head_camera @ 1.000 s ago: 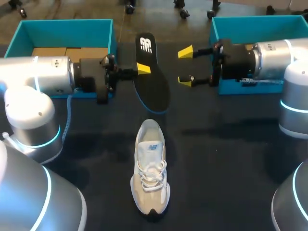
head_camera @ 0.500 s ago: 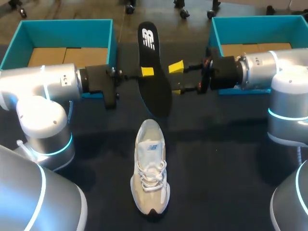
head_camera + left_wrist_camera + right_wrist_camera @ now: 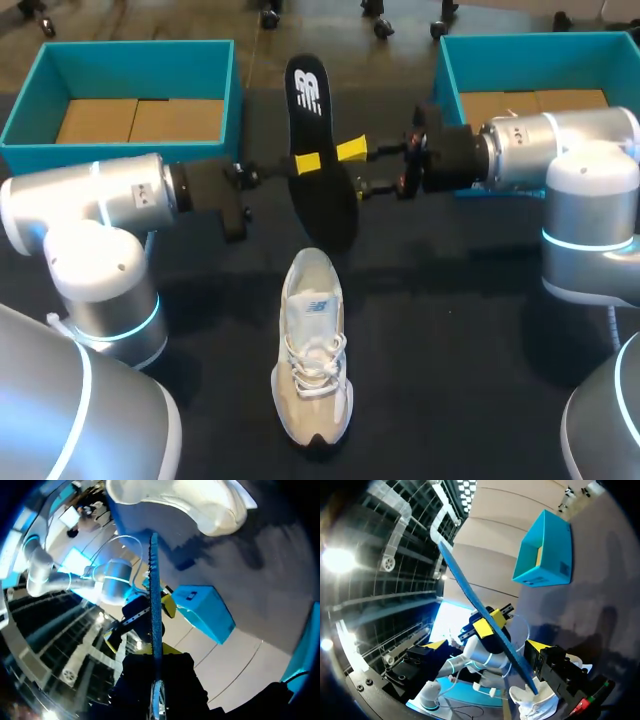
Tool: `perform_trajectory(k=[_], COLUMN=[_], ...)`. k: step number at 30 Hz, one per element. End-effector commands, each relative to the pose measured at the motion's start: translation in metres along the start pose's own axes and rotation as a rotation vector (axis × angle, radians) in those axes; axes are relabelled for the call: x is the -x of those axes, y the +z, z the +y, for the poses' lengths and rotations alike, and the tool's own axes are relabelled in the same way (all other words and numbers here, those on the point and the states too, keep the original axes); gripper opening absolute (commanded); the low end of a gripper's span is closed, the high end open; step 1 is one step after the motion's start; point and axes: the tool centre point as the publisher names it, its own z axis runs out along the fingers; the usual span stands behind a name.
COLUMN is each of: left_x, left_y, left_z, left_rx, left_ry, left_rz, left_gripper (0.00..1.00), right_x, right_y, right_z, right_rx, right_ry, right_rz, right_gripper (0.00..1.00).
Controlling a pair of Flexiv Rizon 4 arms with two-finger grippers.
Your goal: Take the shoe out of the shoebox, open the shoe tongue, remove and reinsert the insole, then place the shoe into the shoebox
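The black insole (image 3: pixel 318 140) with a blue underside hangs above the table, pinched at its side edge by my left gripper (image 3: pixel 307 162), which is shut on it. In the left wrist view the insole (image 3: pixel 155 595) runs edge-on out from between the fingers of that gripper (image 3: pixel 156 652). My right gripper (image 3: pixel 357 172) stands open at the insole's other side. In the right wrist view the insole (image 3: pixel 470 590) passes between its spread yellow tips (image 3: pixel 487 645) without touching them. The white and beige shoe (image 3: pixel 312 350) lies on the table nearer to me, toe toward me.
Two teal shoeboxes stand at the back: the left one (image 3: pixel 215 60) with a cardboard floor, and the right one (image 3: pixel 450 55) behind my right arm. The dark tabletop (image 3: pixel 450 350) surrounds the shoe.
My right gripper has moved left until its open fingers flank the insole. My left arm has carried the insole slightly right, toward the table's middle.
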Motion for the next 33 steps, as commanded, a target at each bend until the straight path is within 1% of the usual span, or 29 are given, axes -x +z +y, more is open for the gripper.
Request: perform_trajectory(k=[1, 2, 3, 16, 18, 20, 23, 29, 33], left_x=[0.004, 0.004, 0.004, 0.004, 0.002, 0.000, -0.001, -0.004, -0.007], left_y=[-0.005, -0.005, -0.007, -0.007, -0.006, -0.008, -0.009, -0.009, -0.009], left_z=[0.004, 0.004, 0.005, 0.005, 0.010, 0.014, 0.018, 0.021, 0.017], left_rx=[-0.041, -0.052, -0.050, -0.050, -0.084, -0.115, -0.158, -0.189, -0.189], left_ry=[-0.051, -0.064, -0.029, -0.029, -0.168, -0.303, -0.451, -0.553, -0.563], left_rz=[0.029, 0.045, 0.066, 0.066, 0.048, 0.007, -0.028, -0.053, -0.050], left_gripper=[0.00, 0.00, 0.00, 0.00, 0.00, 0.00, 0.00, 0.00, 0.00], right_x=[0.004, 0.004, 0.005, 0.005, 0.005, 0.006, 0.007, 0.010, 0.013], right_y=[-0.001, -0.001, -0.001, -0.004, -0.004, -0.004, -0.003, -0.003, 0.001], right_z=[-0.005, -0.006, -0.006, -0.016, -0.017, -0.019, -0.020, -0.021, -0.020], right_rx=[0.008, 0.010, 0.010, 0.011, 0.014, 0.015, 0.014, 0.011, 0.002], right_ry=[-0.004, -0.005, -0.008, -0.027, -0.029, -0.031, -0.033, -0.045, -0.038], right_rz=[-0.001, -0.003, -0.004, 0.005, 0.006, 0.008, 0.012, 0.021, 0.019], right_gripper=[1.00, 1.00, 1.00, 1.00, 1.00, 1.00, 1.00, 1.00, 1.00])
